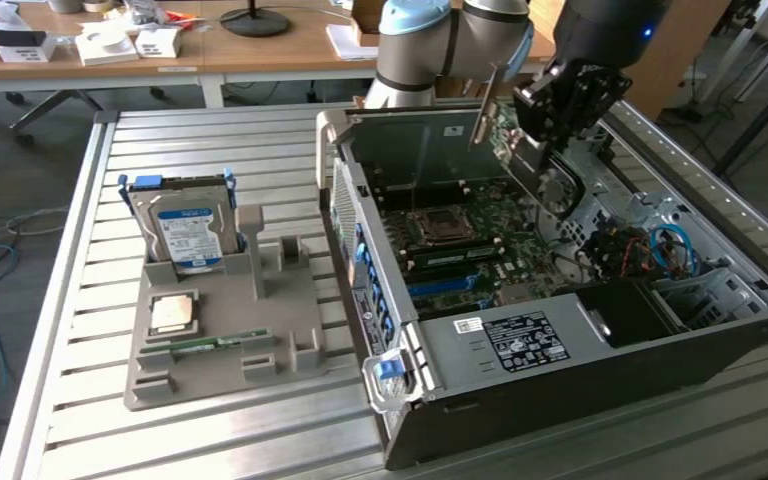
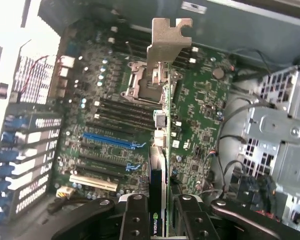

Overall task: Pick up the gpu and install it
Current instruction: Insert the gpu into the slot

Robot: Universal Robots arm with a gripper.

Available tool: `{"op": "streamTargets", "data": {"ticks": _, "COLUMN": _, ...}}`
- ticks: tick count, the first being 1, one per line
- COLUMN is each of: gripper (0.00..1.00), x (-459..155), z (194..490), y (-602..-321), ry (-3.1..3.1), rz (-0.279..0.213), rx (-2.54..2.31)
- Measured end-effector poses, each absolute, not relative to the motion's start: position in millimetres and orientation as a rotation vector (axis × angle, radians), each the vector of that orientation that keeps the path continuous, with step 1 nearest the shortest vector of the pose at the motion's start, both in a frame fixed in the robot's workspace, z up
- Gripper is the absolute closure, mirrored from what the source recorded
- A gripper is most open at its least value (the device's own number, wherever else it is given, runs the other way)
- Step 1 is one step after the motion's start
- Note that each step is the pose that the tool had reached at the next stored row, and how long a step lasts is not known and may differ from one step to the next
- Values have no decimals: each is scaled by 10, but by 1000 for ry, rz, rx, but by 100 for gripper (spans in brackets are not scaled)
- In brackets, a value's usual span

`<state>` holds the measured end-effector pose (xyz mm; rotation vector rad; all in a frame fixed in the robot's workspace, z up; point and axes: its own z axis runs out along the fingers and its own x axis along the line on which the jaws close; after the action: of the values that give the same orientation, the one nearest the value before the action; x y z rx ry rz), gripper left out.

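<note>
- One black two-fingered end effector (image 2: 160,212) is pinched on the thin, flat, rectangular gpu (image 2: 160,150), with a finger on each face. The card stands on edge, and its tan metal bracket (image 2: 168,37) points away from the wrist.
- The gpu hangs above the green motherboard (image 2: 202,115) inside the open grey computer case (image 1: 357,190) and is seated in no slot.
- The long blue expansion slot (image 2: 110,141) and a white slot (image 2: 92,182) lie to one side of the card's edge, not under it.
- Judgement: the step in hand is alignment. It is done well once the card is square to the board, its edge turned parallel to the slot and clear of the loose cables (image 2: 230,150).
- The case rests on the slatted metal tabletop (image 1: 157,140). Beside it stands a grey parts tray (image 1: 291,330) holding a blue-labelled silver hard drive (image 1: 187,235).
</note>
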<state>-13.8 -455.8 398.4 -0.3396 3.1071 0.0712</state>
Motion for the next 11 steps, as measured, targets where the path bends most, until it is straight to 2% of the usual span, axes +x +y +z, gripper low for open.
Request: {"op": "streamTargets", "data": {"ticks": 11, "gripper": 74, "x": -138, "z": 3975, "y": -4558, "ry": 3063, "rz": 68, "rx": -649}}
